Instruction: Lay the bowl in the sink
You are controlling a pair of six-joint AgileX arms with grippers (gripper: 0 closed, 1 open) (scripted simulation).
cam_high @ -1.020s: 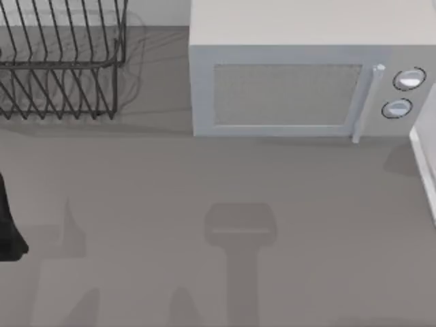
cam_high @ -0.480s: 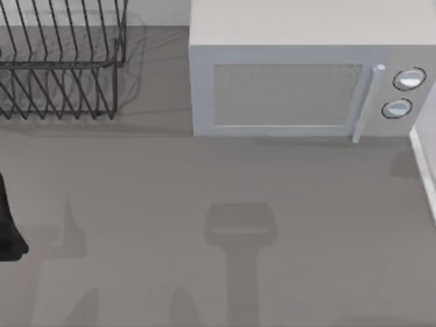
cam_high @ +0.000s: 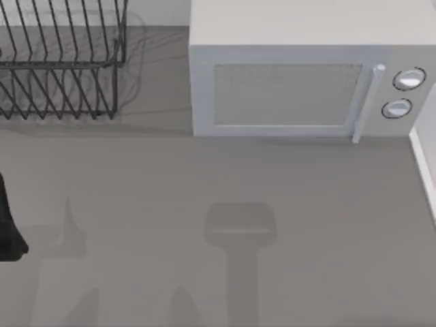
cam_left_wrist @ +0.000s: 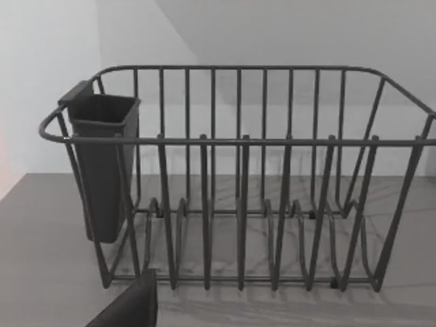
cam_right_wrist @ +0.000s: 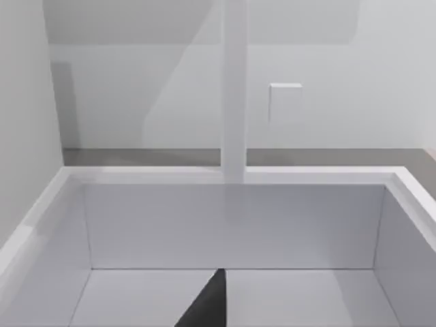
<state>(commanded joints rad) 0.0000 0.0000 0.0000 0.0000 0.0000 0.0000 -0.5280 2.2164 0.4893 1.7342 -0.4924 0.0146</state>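
Upper left of frame: dark wire dish rack on grey worktop; upper right: white box-shaped microwave; right edge: white sink.

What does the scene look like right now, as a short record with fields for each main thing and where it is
dish rack: wire, top view's far left, dark cup holder hung on one end
microwave: door shut, far centre to right
sink: white basin, at table's right edge
left arm: at table's left edge
left hand: facing the rack
right hand: over the sink
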